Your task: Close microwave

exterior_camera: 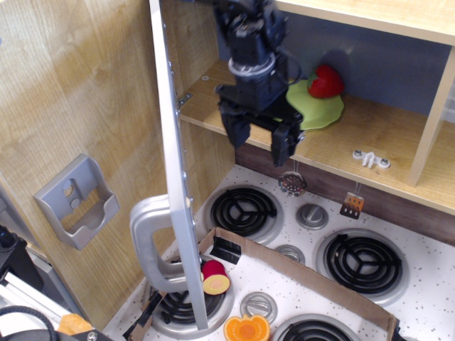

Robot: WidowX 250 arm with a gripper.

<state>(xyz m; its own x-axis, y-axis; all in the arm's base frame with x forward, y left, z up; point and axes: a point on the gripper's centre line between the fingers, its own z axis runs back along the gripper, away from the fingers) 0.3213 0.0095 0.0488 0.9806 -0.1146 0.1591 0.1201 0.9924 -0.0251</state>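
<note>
The microwave (370, 138) is a light wood box at the top, with a blue-grey back wall. Its grey door (178, 192) stands swung open, edge-on to the camera, with a chunky silver handle (148, 241) on its left side. My gripper (261, 142) is open and empty. It hangs in front of the microwave's wooden floor, just right of the door's inner face, not touching the door. Inside the microwave lie a green plate (316, 106) and a red strawberry (325, 82).
A toy stove (426, 298) with black coil burners (245, 211) and silver knobs (311, 215) lies below. A cardboard strip (298, 266), a red-and-yellow toy (215, 277) and an orange toy (246, 330) sit on it. A small grey holder (77, 200) is on the wooden wall at left.
</note>
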